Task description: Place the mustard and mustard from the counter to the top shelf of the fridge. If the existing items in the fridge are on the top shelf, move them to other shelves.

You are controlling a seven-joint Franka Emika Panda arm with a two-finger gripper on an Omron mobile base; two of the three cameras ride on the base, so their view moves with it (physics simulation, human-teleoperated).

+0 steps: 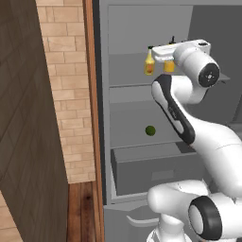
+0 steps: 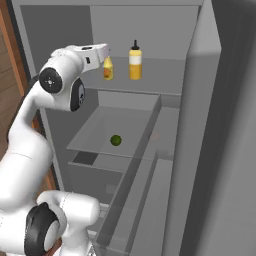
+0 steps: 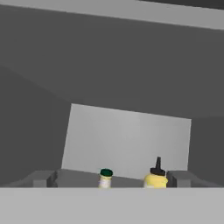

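Both mustard bottles, slim point(image 2: 108, 69) and squat point(image 2: 135, 62), stand upright on the top shelf point(image 2: 150, 85) of the fridge point(image 2: 210, 125); gripper point(image 3: 111, 178) w/ jaws wide apart, holding nothing, well back from them. Low risk: on retreat a finger is unlikely to clip a bottle & topple it, since the hand sits well clear. Green ball point(image 2: 116, 140) lies on a lower shelf, well apart.

Two mustard bottles point(image 2: 135, 61) (one slim point(image 2: 108, 68), one squatter) and one dark green ball point(image 2: 116, 140) sit inside one fridge point(image 2: 200, 150).

Squat mustard point(image 1: 169, 65) half behind wrist; bottle bases cut off, hand view.
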